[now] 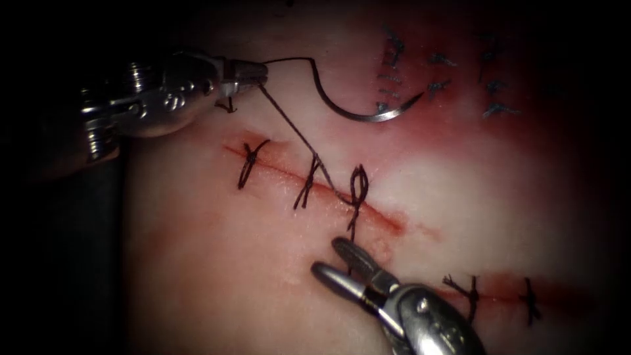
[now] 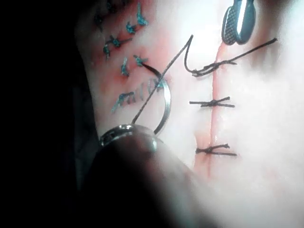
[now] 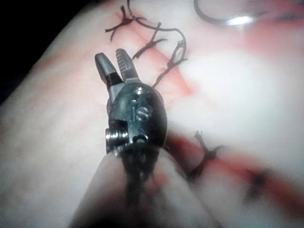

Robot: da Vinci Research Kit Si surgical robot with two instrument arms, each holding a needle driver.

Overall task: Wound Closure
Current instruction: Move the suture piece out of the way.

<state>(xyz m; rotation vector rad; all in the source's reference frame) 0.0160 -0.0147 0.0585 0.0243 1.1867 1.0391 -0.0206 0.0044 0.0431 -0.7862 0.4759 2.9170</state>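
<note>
Nearest, at five o'clock, the right gripper (image 1: 332, 258) hung spread and empty just beside the third stitch (image 1: 357, 194) on the cut (image 1: 315, 181). Farther, at ten o'clock, the left gripper (image 1: 253, 71) pinched the thread (image 1: 289, 125); beyond, the needle (image 1: 358, 108) lay free on the tissue (image 1: 217, 263), toward one o'clock.

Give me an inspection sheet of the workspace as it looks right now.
Surface: tissue, red fluid along the cut.
Job's things: needle free of the tissue, above the cut; thread runs to the third stitch.
Clutter: older stitches, blue thread ends.
Grippers: left tool shut on the thread near the needle's tail; right tool open, holding nothing.
Cables: nothing seen.
Surroundings: dark.
</note>
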